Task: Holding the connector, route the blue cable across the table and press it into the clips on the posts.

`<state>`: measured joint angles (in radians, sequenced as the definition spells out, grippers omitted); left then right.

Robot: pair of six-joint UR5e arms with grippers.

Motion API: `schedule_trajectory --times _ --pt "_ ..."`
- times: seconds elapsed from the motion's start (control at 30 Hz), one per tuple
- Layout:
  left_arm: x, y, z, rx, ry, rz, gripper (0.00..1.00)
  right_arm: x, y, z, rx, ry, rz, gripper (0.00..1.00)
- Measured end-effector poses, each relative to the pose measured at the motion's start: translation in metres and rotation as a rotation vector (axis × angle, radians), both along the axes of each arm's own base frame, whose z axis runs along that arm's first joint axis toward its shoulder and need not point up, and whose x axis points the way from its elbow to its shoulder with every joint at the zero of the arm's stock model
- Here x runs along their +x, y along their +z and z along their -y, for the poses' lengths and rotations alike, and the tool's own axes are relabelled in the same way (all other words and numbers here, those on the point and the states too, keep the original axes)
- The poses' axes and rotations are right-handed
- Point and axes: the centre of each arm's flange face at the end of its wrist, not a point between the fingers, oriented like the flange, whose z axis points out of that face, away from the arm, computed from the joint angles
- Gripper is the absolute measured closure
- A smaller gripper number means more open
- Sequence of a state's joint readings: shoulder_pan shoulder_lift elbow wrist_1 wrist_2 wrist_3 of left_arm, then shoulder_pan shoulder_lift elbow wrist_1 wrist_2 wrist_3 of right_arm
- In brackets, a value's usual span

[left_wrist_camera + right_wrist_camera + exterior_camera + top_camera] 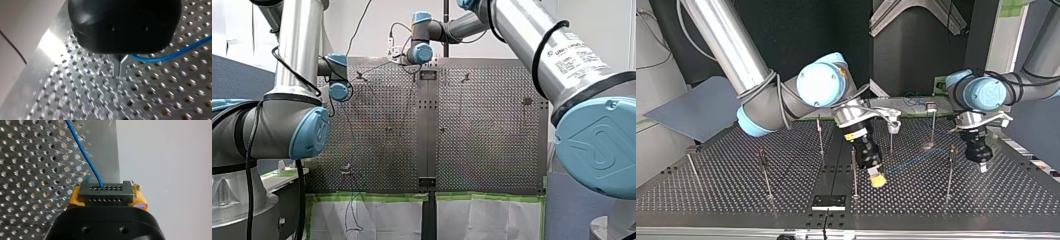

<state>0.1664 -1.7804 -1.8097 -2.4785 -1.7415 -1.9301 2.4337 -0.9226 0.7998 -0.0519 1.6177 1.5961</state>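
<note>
Your right gripper (878, 179) is clamping the connector (105, 193) between yellow pads (74, 198); your left gripper (120, 71) is pinching the blue cable (175, 53). Be drawing the span between them taut, not strained.

The cable (83, 155) is plain blue. The connector (105, 193) is black, with two rows of small round holes. The right gripper (106, 198) has a black body and yellow pads (73, 198). The left gripper (120, 73) is black with grey metal fingers (117, 66). The table (711, 190) is silver-grey with an even grid of perforations. The right arm (726, 45) and the left arm (1036, 55) are silver with light-blue joint caps. Green tape (367, 197) lines the table's near edge in the front view.
</note>
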Motion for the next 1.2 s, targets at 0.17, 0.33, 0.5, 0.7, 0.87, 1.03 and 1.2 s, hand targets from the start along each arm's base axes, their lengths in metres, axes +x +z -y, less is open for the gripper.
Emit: schedule_trajectory --times 0.17,0.33,0.5,0.7,0.87,1.03,1.2 --pt "-0.005 -0.007 -0.006 -0.052 0.016 -0.030 0.76 0.006 -0.010 -0.010 0.026 -0.014 -0.025 1.00" --pt "-0.011 -0.016 -0.009 -0.083 0.009 -0.077 0.23 0.013 -0.027 -0.016 0.049 -0.013 -0.052 1.00" --pt "-0.021 -0.024 -0.006 -0.085 -0.030 -0.140 0.00 0.018 -0.035 -0.018 0.058 -0.016 -0.061 1.00" --pt "-0.043 -0.027 0.007 -0.109 -0.076 -0.193 0.00 0.018 -0.038 -0.018 0.063 -0.023 -0.062 1.00" --pt "-0.062 -0.028 0.015 -0.150 -0.117 -0.221 0.00 0.018 -0.039 -0.017 0.066 -0.029 -0.062 1.00" --pt "-0.084 -0.025 0.024 -0.182 -0.166 -0.254 0.00 0.018 -0.041 -0.017 0.074 -0.032 -0.060 1.00" --pt "-0.102 -0.016 0.032 -0.191 -0.205 -0.254 0.00 0.018 -0.043 -0.016 0.079 -0.032 -0.061 1.00"
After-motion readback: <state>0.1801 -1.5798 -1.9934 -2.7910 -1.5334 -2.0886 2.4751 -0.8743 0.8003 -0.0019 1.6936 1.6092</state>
